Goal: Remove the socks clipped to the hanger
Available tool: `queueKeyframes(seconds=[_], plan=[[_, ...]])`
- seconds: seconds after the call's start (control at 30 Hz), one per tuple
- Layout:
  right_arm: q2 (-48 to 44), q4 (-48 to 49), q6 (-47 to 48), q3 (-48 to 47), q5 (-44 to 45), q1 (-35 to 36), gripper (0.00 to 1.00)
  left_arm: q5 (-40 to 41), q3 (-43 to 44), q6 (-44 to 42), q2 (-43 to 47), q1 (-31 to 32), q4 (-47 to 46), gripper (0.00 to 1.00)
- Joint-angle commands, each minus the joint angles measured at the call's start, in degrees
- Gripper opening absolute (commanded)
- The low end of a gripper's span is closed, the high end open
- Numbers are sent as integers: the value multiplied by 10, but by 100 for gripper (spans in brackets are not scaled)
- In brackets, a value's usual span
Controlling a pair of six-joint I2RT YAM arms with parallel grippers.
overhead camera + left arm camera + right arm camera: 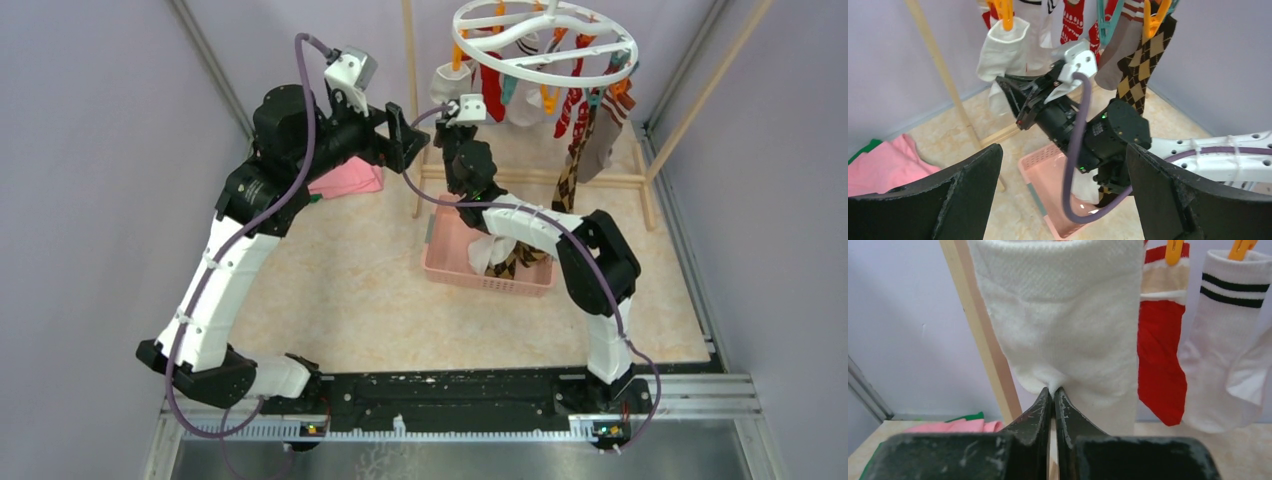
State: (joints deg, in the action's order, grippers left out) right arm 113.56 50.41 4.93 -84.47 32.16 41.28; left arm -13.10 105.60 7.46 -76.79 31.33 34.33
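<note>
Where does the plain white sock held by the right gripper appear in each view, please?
Top external: white sock hangs upper centre, at the left of the hanger.
Left wrist: upper left, under an orange clip.
Right wrist: fills upper centre, pinched by the right gripper.
Shared landmark: wooden post beside it.

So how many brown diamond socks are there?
2. One sock hangs from a teal clip on the hanger; another sock lies in the pink basket. Others may be hidden.
</note>
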Motion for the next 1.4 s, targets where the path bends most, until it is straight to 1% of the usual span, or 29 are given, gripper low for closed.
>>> queueKeyframes(seconds=[0.0, 0.23, 0.37, 0.43, 0.53, 0.77, 0.9, 1.07, 1.2, 1.37], plan=[[-34, 38, 6, -5, 9, 0, 0, 35, -13, -23, -8, -10, 3, 99], [-125, 56, -25, 110, -4, -6, 0, 47, -19, -24, -15, -19, -15, 99], [-173, 57, -37, 164, -14, -7, 0, 37, -10, -22, -27, -26, -16, 99], [-204, 50, -45, 192, -23, -7, 0, 29, -13, -24, -30, -27, -26, 99], [-260, 36, -84, 235, -35, -7, 0, 12, -15, -19, -40, -28, -41, 99], [-386, -29, -146, 318, -62, -7, 0, -22, 11, 16, -66, -28, -54, 99], [-449, -67, -174, 350, -75, -7, 0, -31, 21, 33, -78, -28, -59, 99], [-506, -122, -205, 364, -109, -8, 0, -69, 41, 72, -102, -27, -90, 99], [-535, -155, -229, 366, -127, -8, 0, -85, 95, 109, -145, -28, -112, 99], [-560, -173, -243, 372, -130, -8, 0, -97, 173, 152, -206, -27, -140, 99]])
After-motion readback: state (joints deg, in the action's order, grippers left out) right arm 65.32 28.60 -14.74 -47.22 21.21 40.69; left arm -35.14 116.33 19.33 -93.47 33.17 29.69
